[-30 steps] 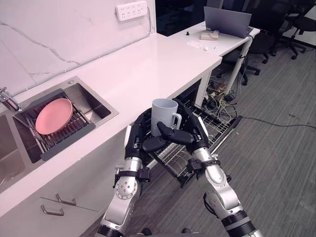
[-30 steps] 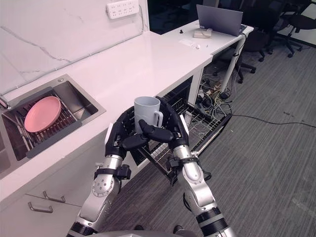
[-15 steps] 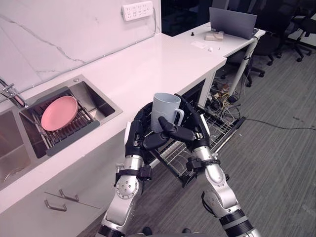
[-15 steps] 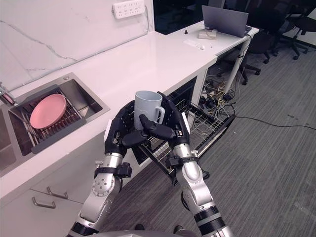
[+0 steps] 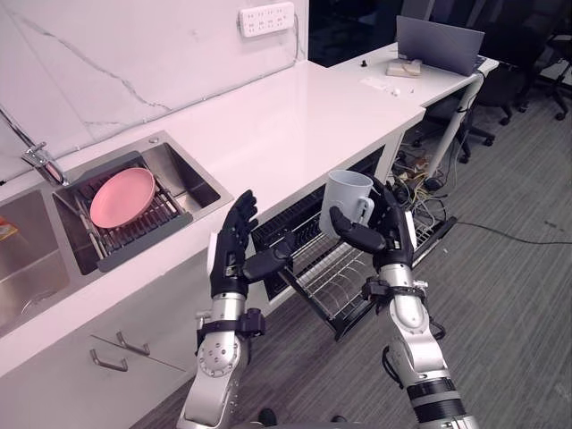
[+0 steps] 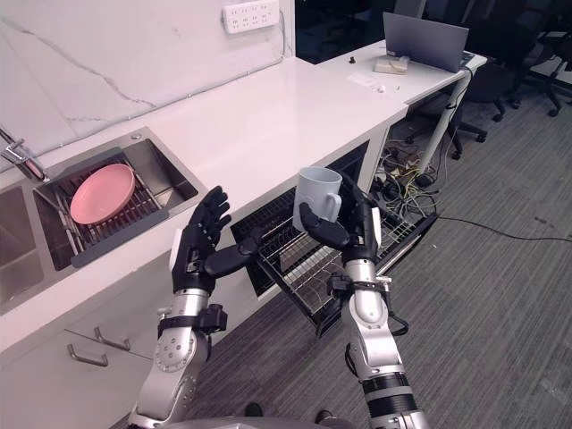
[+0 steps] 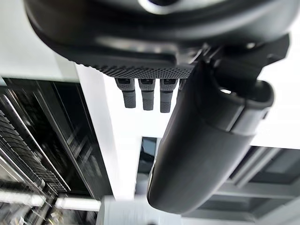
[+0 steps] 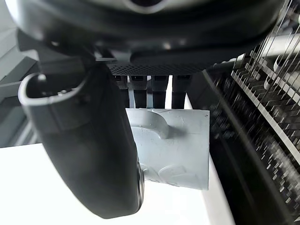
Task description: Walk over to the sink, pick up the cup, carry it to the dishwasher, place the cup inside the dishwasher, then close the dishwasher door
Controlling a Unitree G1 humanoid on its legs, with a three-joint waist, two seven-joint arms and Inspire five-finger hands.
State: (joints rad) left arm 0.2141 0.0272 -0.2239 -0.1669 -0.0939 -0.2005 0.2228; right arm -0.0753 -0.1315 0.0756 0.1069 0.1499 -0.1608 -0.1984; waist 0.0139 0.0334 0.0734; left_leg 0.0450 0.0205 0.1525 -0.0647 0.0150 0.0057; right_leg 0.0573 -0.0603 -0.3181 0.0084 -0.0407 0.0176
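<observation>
Right hand (image 5: 391,238) clasps the upright cup (image 5: 346,197), left hand (image 5: 231,252) spread nearby.

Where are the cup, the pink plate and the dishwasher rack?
cup (image 5: 342,195), left eye view, its side wall.
pink plate (image 5: 121,197), left eye view, its middle.
dishwasher rack (image 5: 332,281), left eye view, its wire floor.

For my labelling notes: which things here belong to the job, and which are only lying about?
Job: cup, right hand holding it, open left hand, dishwasher rack, sink.
Lying about: pink plate, laptop, socket strip.
</observation>
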